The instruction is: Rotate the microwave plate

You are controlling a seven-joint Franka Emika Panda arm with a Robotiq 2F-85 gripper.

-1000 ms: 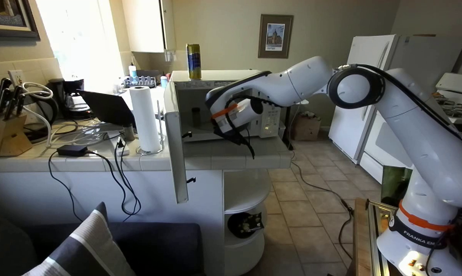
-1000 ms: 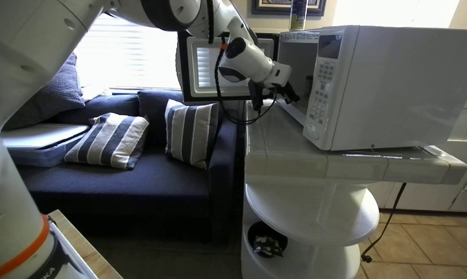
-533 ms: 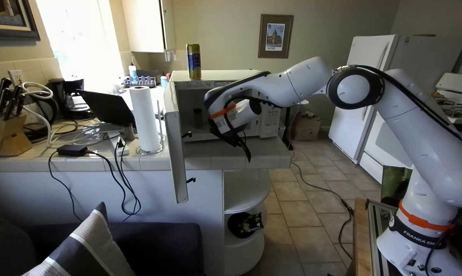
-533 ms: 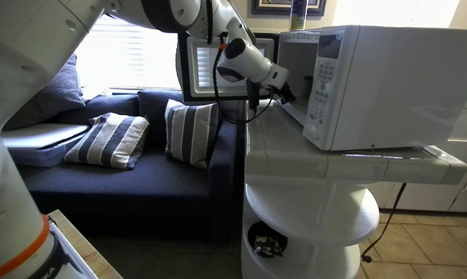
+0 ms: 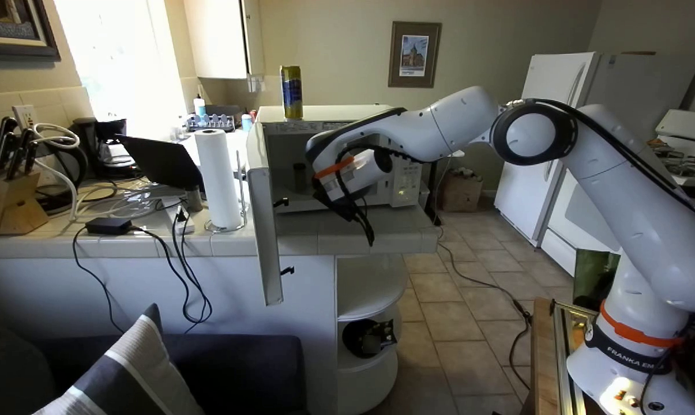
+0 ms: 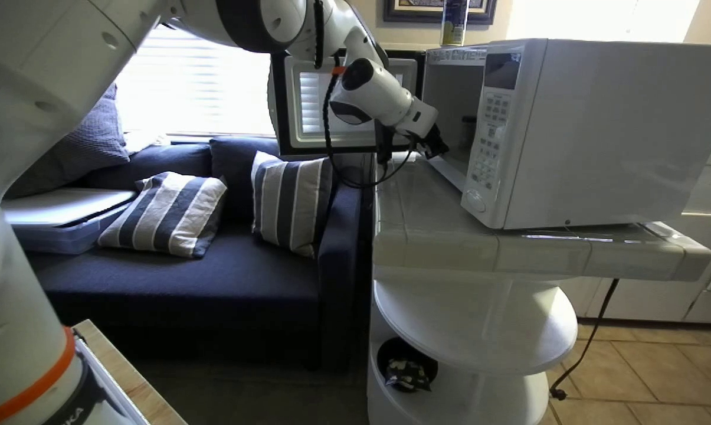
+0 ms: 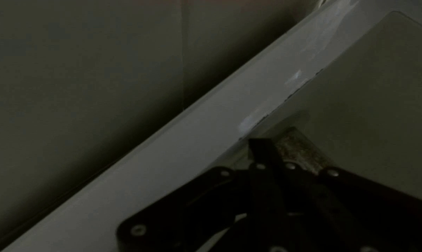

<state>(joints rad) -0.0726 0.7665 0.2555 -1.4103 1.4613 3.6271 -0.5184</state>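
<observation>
The white microwave (image 5: pixel 404 178) stands on the counter, its thin door (image 5: pixel 265 230) swung open; both also show in an exterior view (image 6: pixel 615 130). A small dark jar (image 5: pixel 299 176) stands inside the cavity. My gripper (image 6: pixel 439 146) reaches low into the front opening. In the wrist view my gripper (image 7: pixel 261 141) has its fingertips together, just inside the pale front sill (image 7: pixel 214 122). A speckled brown-red thing shows just beyond the fingertips; I cannot tell whether they touch it. The plate is hard to make out in the dark cavity; only a faint curved edge shows.
A tall can (image 5: pixel 291 92) stands on top of the microwave. A paper towel roll (image 5: pixel 219 178) stands left of the open door. The door sticks out past the tiled counter edge (image 5: pixel 347 243). A black cable loop (image 6: pixel 361 186) hangs below my wrist.
In an exterior view my gripper has shifted slightly left. The jar in the cavity has shifted a little to the right and toward the front. The microwave and door have not moved.
</observation>
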